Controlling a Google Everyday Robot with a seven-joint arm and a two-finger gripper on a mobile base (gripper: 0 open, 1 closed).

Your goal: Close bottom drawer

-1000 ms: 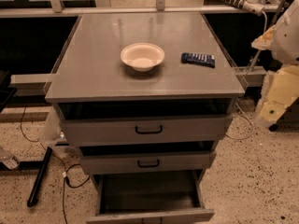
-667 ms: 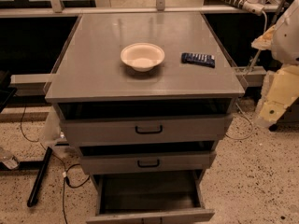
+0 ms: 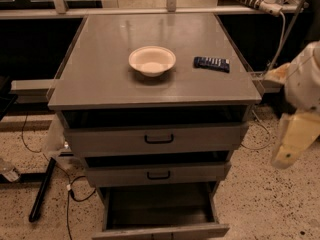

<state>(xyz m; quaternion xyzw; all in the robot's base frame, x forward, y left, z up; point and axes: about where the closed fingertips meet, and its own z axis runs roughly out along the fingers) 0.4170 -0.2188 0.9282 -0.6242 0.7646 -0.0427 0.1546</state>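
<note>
End effector (image 3: 291,145) hangs right of cabinet (image 3: 100,86), clear of open bottom drawer (image 3: 160,231).

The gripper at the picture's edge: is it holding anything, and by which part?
Nothing is held. The gripper hangs in the air beside the cabinet, apart from the open bottom drawer.

At the right edge of the camera view, my arm shows as a rounded white plastic shell (image 3: 306,78), smooth and bulbous like a joint housing, shaded grey towards its underside. A tan-orange patch (image 3: 276,74) sits on the shell's left flank, too blurred to make out further. Just below the shell is one finger of my open gripper (image 3: 290,143), a cream-coloured, long, flat-sided block with soft edges and a blunt, paler lower end.
</note>
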